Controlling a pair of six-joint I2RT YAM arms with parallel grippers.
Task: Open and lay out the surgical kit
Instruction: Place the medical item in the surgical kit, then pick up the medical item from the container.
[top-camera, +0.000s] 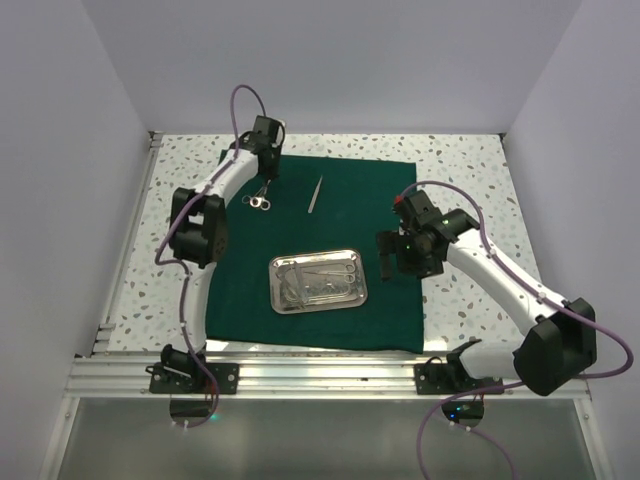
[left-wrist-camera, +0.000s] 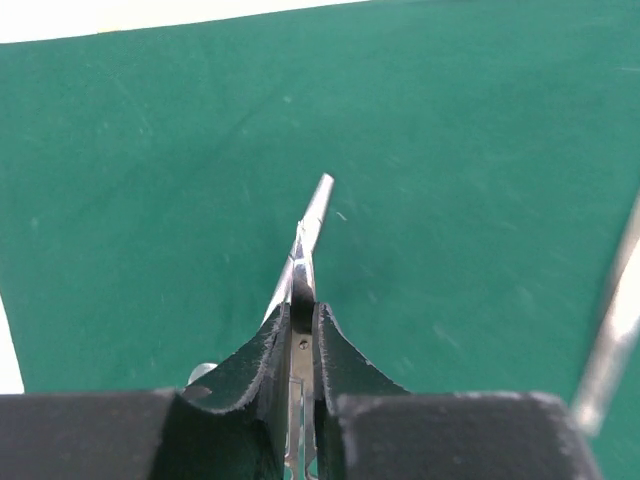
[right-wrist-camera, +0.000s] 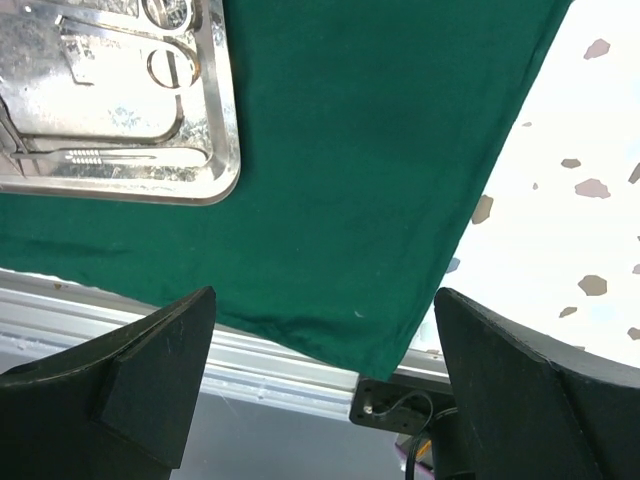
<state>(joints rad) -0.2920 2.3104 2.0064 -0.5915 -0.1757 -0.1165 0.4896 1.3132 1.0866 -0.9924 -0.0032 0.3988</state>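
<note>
- Green cloth (top-camera: 400, 300) lies spread flat on the speckled desk (top-camera: 460, 160), under both tools.
- Left tool (top-camera: 266, 180) is clenched on a slim silver ring-handled instrument (top-camera: 259, 201). In the left wrist view the black fingers (left-wrist-camera: 262, 360) pinch its shaft, and the tapered tip (left-wrist-camera: 312, 225) juts out past them over the cloth.
- Whether that instrument touches the cloth I cannot tell.
- Just to the right of the left tool, loose silver tweezers (top-camera: 316, 194) lie on the cloth, apart from it.
- Right tool (top-camera: 386, 256) is released, its jaws spread wide and grasping nothing, above the cloth's right part.
- Just left of the right tool sits the shiny steel tray (top-camera: 318, 309) with rounded corners, resting on the cloth.
- Inside the tray are several instruments (right-wrist-camera: 165, 65), among them ring handles and one slim ribbed handle (right-wrist-camera: 80, 156).
- Beneath the right tool's fingers (right-wrist-camera: 150, 360) the cloth's near right corner reaches the desk's metal edge rail (right-wrist-camera: 250, 375).
</note>
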